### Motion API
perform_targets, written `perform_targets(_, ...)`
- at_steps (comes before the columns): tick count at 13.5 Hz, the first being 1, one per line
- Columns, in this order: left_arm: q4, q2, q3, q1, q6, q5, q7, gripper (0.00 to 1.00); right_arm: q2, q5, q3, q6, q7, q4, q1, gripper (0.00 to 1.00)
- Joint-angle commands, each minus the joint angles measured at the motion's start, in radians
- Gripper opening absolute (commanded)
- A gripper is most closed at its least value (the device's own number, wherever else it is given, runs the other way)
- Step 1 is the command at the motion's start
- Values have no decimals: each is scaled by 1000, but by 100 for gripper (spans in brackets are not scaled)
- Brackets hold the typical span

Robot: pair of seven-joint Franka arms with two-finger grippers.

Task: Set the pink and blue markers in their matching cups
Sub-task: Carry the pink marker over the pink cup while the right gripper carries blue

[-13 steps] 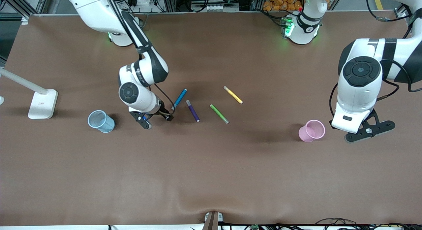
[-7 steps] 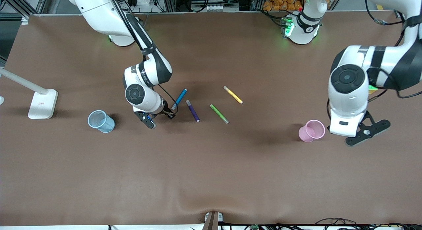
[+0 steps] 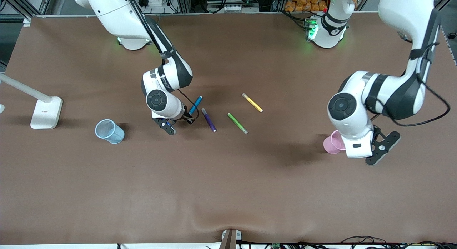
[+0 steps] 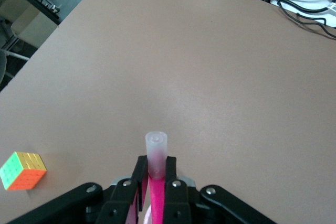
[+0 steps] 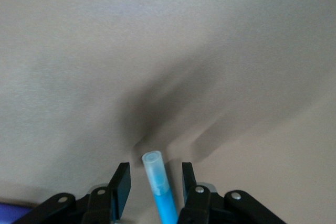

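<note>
Since a second earlier the left arm had swung in from the table's end, so that the left claw (image 4: 156, 182) now hung over the pink cup (image 3: 331, 143), part of which its wrist hid in the front view. The right arm had shifted toward the blue marker (image 3: 195, 105) and away from the blue cup (image 3: 109, 131), and its fingers had drawn closer together.

The left claw was clamped tight on the pink marker (image 4: 156, 174), whose pale cap stuck out past the fingertips (image 4: 171, 169) in the left wrist view. A colored cube (image 4: 22, 170) lay on the table (image 3: 228, 188) in that same view.

The right claw (image 5: 152, 179) was down at the table with its fingers (image 5: 122, 182) part open, one on each side of the blue marker and not yet touching it; the marker's pale cap showed between them in the right wrist view. The blue marker lay flat on the table, just beside the purple marker (image 3: 209, 120). The green marker (image 3: 237, 123) and the yellow marker (image 3: 252, 102) lay farther toward the left arm's end, all in the places they had a second earlier. The blue cup stood toward the right arm's end, near a white lamp base (image 3: 45, 112).
</note>
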Motion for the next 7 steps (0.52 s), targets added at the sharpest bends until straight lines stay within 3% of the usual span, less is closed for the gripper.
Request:
perform_targets(1,17,21,-6,-14,-2,26,-70,0,-3,7,-8,41,10,-37,17,41)
perform_targets(6,17,53,-8,-20,0,30,-139,0,13,9,-8,76,12,-38,36,32)
perform_targets(7,15,64,-8,-20,0,33,-158,0,15,9,-8,83,12,-38,37,20)
